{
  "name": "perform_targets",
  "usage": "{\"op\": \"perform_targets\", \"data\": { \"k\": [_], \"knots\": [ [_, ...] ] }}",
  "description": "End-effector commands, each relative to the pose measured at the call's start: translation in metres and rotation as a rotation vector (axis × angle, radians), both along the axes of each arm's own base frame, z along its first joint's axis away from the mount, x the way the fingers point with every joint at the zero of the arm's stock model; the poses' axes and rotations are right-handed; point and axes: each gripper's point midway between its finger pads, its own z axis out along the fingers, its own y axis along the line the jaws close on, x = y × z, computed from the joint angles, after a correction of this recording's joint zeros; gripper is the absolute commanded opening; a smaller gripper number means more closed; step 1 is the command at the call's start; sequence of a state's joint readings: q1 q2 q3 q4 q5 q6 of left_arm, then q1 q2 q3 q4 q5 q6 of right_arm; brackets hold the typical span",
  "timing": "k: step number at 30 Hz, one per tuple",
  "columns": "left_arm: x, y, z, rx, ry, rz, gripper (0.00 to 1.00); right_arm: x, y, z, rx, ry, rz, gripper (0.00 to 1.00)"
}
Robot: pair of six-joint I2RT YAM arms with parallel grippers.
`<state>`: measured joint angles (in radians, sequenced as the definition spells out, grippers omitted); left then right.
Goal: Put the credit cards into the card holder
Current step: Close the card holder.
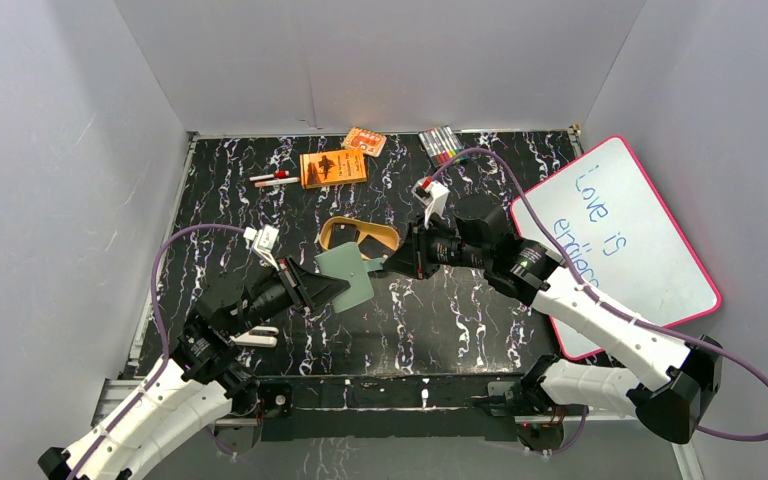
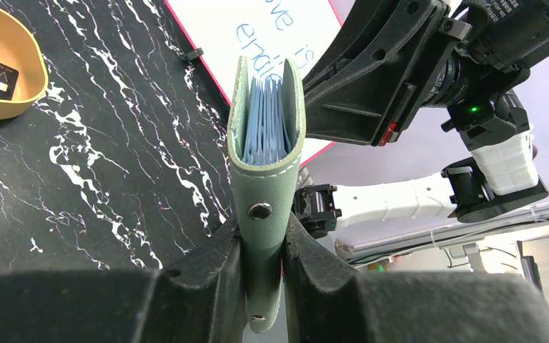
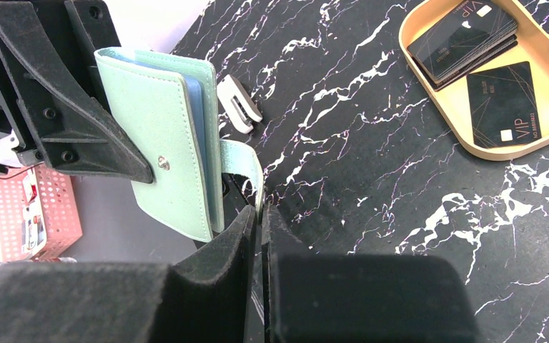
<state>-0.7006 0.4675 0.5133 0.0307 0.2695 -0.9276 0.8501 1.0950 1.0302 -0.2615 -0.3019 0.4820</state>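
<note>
The step in hand looks like opening the card holder (image 1: 348, 277), held up above the tabletop (image 1: 480, 320). The left claw (image 2: 263, 239), reaching toward 2 o'clock, squeezes its end tight. The right claw (image 3: 259, 214), reaching toward 9 o'clock, is pinched shut on the strap (image 3: 246, 161). Next, the strap needs a gentle pull. The credit cards (image 3: 472, 39) lie in the tan tray (image 3: 500, 152), at 12 o'clock from the holder.

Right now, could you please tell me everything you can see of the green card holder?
The card holder is a pale mint-green, leather-looking wallet with white stitching, a metal snap and blue sleeves inside. It hangs above the table, clamped across its covers by the left gripper, while the right gripper pinches its loose strap.
</note>
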Motion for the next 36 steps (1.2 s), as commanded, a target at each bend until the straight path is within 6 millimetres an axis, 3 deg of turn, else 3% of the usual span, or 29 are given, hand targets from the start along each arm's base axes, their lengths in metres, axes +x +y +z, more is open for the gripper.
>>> {"op": "perform_targets", "data": {
  "k": [1,6,18,24,36],
  "knots": [
    [-0.004,-0.001,0.021,-0.056,-0.057,-0.016,0.0,0.002,0.002,0.024,0.059,-0.062,0.01,0.12],
    [-0.004,-0.001,0.021,-0.056,-0.057,-0.017,0.0,0.0,0.003,0.026,0.069,-0.066,0.019,0.0],
    [0.001,0.002,0.015,-0.012,-0.053,0.013,0.0,-0.001,0.001,0.033,0.071,-0.105,0.041,0.0],
    [0.016,0.0,0.004,0.124,-0.046,0.033,0.0,0.001,0.001,0.042,0.04,-0.137,0.058,0.0],
    [0.045,-0.012,0.015,0.253,-0.089,0.047,0.0,0.011,0.009,0.036,0.009,-0.116,0.044,0.0]
  ]
}}
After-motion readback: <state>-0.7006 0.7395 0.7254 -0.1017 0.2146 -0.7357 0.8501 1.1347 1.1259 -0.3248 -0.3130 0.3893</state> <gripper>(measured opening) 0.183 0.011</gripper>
